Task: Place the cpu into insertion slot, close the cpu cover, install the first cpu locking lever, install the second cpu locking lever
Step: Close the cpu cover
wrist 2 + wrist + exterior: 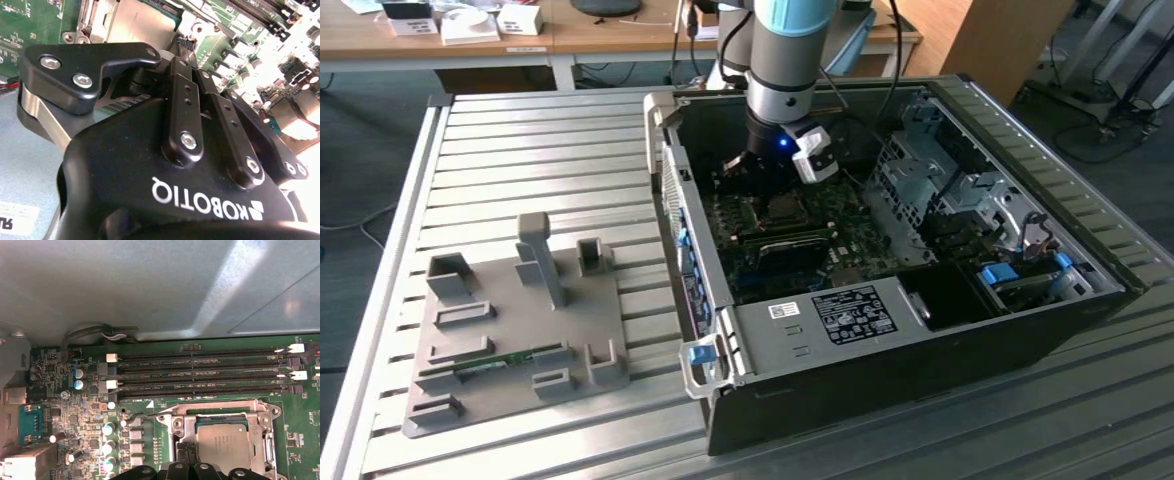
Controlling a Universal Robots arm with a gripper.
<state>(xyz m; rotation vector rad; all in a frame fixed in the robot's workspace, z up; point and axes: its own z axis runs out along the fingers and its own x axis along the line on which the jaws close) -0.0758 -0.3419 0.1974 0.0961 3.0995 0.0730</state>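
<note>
The cpu [222, 440], a silvery square chip, lies in the insertion slot [186, 452] of the green motherboard. The cpu cover [220, 412], a thin metal frame, lies down around it. A thin wire locking lever [137, 417] runs beside the socket. My gripper [189, 467] is at the socket's edge, its black fingers [182, 100] brought together and shut, with nothing visible between them. In the second wrist view the fingertips of the gripper [186, 42] end right beside the cpu [140, 22] and the cover [95, 20]. In the exterior view the gripper [767, 185] reaches down into the open computer case [881, 380], just above the socket [785, 207].
Long black memory slots [200, 372] run beside the socket, with the case's grey wall [150, 285] behind them. A drive cage [947, 180] fills the case on the exterior view's right. A grey fixture plate [507, 320] lies on the slatted table [534, 140].
</note>
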